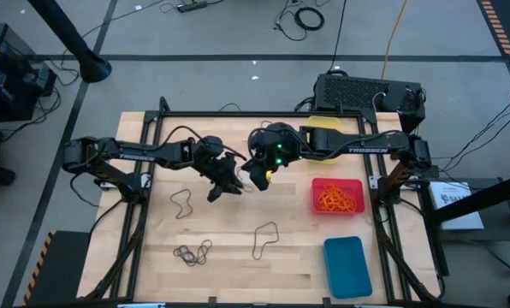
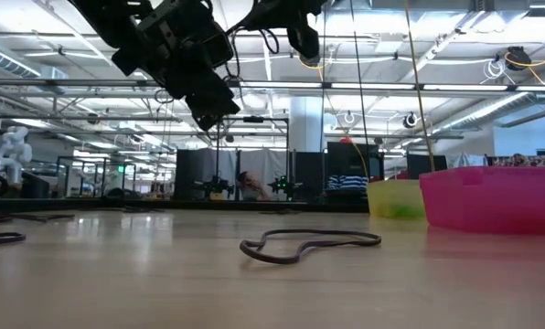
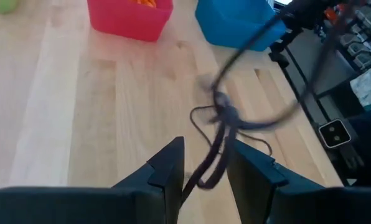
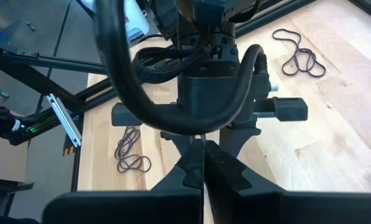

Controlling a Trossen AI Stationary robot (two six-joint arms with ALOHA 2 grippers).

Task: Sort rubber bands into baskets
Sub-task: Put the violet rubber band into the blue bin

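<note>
1. Rubber bands, dark ones, are lying on the table point(image 1: 238, 265) in the high view: one loop point(image 1: 183, 203) at the left, a cluster point(image 1: 192, 252) near the front edge, and one loop point(image 1: 264, 239) in the middle. The red basket point(image 1: 337, 196) is holding orange bands point(image 1: 336, 201); the blue basket point(image 1: 347, 266) is sitting in front of it, and the yellow basket point(image 1: 323, 141) is showing partly under the right arm. The left gripper point(image 1: 223, 186) and the right gripper point(image 1: 259, 174) are hanging near each other over the table's middle.
2. In the low view, a dark band point(image 2: 304, 244) is lying flat on the wood, and the left gripper point(image 2: 213, 108) is hanging above the table, not touching it.
3. In the left wrist view, the left fingers point(image 3: 167, 168) are partly open around a tangle of dark bands point(image 3: 220, 140) that is dangling over the table.
4. In the right wrist view, the right gripper point(image 4: 203, 163) is pressed together, holding the dangling dark bands.
</note>
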